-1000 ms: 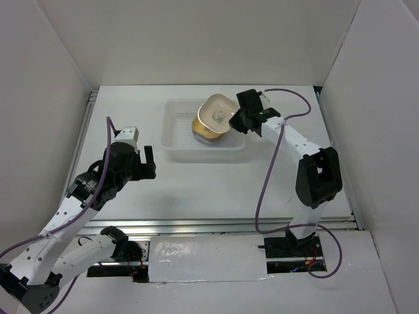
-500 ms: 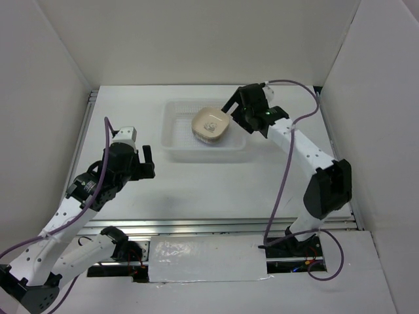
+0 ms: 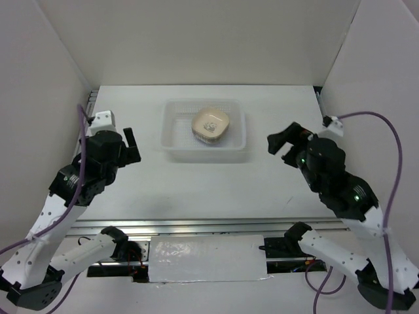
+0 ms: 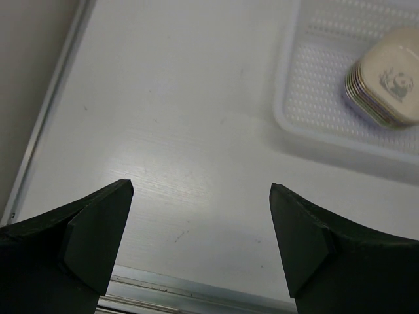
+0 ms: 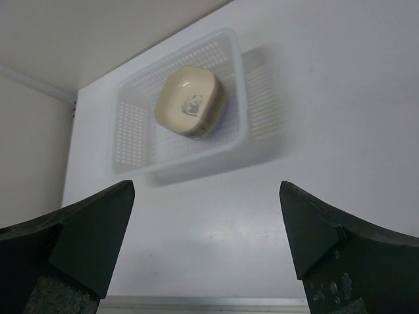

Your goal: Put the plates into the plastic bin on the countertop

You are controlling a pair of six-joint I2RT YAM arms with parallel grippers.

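Plates (image 3: 211, 125) lie stacked in the plastic bin (image 3: 171, 141) at twelve o'clock; we see none outside. Our left gripper (image 3: 130, 145) and right gripper (image 3: 282, 145) gape wide, empty.

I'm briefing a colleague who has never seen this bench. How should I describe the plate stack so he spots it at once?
On the white countertop, find the clear plastic bin with a dotted bottom, at the far side. The plates sit stacked near its middle, a cream one with a dark mark on top, the only things inside.

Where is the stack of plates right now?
In the top view, the plates sit stacked inside the plastic bin, near its middle, at the far centre of the countertop.
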